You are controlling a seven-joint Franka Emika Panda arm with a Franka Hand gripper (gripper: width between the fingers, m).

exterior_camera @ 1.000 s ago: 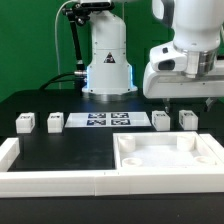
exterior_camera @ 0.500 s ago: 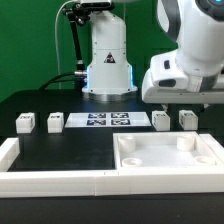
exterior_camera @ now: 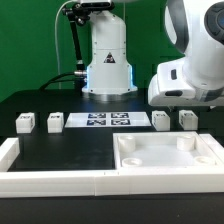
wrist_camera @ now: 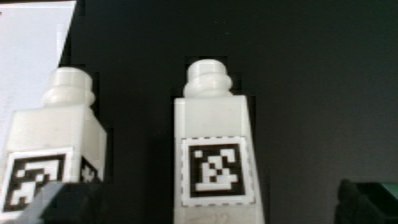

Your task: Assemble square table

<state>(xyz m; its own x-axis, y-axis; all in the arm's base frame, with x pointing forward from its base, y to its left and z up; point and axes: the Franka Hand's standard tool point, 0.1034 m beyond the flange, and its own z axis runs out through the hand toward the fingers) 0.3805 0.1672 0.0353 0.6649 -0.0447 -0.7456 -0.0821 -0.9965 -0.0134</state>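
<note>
- Right now your gripper (exterior_camera: 190, 103) hangs with its jaws wide apart and empty, just above the rightmost leg (exterior_camera: 187, 119), at the exterior view's right.
- That leg lies straight below, framed between the fingers in the wrist view. Its long axis seems to run near-to-far, across the jaws.
- It's short, white, square-sided and tagged, with a stubby peg at one end.
- The tabletop (exterior_camera: 165, 137) lies farther.
</note>
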